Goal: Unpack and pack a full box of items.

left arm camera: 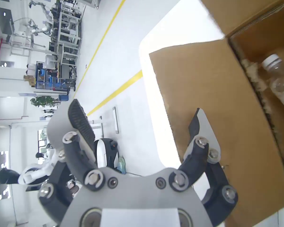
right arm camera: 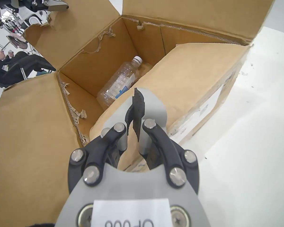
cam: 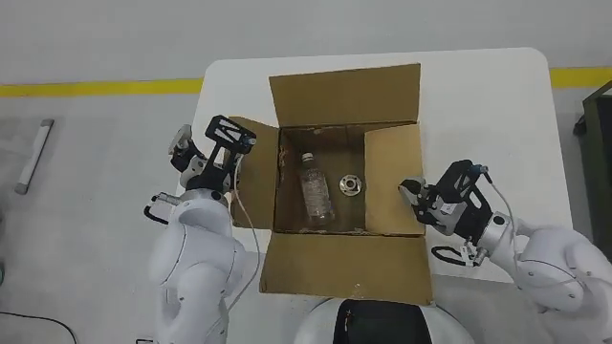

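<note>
1. Though opened wide, keeps a bottle (cam: 316, 194) and a round metal part (cam: 350, 185) on the floor of the box (cam: 344, 96) at frame centre.
2. Reads as mostly emptied or barely refilled; cannot tell which, so counts most of the task as left.
3. Holds left gripper (cam: 232, 135) spread, left of centre by the left flap (cam: 251, 180).
4. Holds right gripper (cam: 413, 194) pressed together on nothing, right of centre at the right flap's (cam: 392, 177) edge.

1 box (cam: 346, 96), 1 bottle (cam: 316, 194), 1 round metal piece (cam: 350, 185), 1 table (cam: 497, 105)

White arms (cam: 196, 258) carry grey, black-linked left tool (left arm camera: 136, 107) and right tool (right arm camera: 136, 93).
</note>
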You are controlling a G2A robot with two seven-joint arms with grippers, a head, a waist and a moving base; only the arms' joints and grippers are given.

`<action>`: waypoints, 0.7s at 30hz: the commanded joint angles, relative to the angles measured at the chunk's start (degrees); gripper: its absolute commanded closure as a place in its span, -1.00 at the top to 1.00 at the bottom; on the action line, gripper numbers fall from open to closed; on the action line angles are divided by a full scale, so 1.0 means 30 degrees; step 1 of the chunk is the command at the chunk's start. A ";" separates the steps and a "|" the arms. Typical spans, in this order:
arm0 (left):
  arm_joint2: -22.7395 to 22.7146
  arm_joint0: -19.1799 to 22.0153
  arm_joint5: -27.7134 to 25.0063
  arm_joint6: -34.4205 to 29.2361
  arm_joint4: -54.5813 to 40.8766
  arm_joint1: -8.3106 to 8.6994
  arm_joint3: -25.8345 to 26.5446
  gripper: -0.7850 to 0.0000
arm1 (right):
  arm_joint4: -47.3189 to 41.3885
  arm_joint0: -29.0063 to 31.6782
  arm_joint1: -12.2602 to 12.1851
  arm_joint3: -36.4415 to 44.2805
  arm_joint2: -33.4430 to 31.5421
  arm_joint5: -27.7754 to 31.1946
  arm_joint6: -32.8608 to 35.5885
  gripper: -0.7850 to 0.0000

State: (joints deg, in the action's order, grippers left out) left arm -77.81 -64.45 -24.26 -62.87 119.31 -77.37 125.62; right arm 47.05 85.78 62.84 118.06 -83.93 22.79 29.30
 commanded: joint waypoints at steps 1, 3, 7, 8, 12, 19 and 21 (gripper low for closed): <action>-0.0522 -0.0106 -0.0234 0.0275 0.0057 0.0046 -0.0323 1.00 | 0.0031 -0.0052 -0.0006 -0.0031 0.0057 -0.0032 0.0024 -1.00; -0.0905 -0.0205 -0.0373 0.0505 -0.0175 0.0066 -0.0691 1.00 | -0.0009 -0.0092 -0.0012 -0.0053 0.0108 -0.0059 0.0044 -1.00; -0.1247 -0.0171 -0.0434 0.1031 -0.0570 0.0073 -0.1096 1.00 | -0.0349 -0.0198 -0.0010 0.0042 0.0136 -0.0146 -0.0163 -1.00; -0.1272 -0.0130 -0.0380 0.1070 -0.0642 0.0066 -0.1181 1.00 | -0.0405 -0.0204 -0.0011 0.0093 0.0105 -0.0170 -0.0248 -1.00; -0.1249 0.0056 -0.0485 0.1248 -0.0328 0.0077 -0.1690 1.00 | -0.0739 -0.0175 -0.0024 0.0353 -0.0090 -0.0251 -0.0524 -1.00; -0.0980 0.0470 -0.0390 0.1600 -0.0515 0.0026 -0.1318 1.00 | -0.2081 0.0225 -0.0025 0.1797 -0.1420 -0.0480 -0.2345 -0.93; -0.0841 0.0705 -0.0535 0.1729 -0.0410 0.0022 -0.1016 1.00 | -0.2626 0.0540 -0.0033 0.2218 -0.2008 -0.0596 -0.2731 -0.73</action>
State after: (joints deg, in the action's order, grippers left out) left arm -80.57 -62.66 -25.57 -57.87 117.84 -77.30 122.16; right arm 39.90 86.98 62.76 124.20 -89.10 21.10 21.49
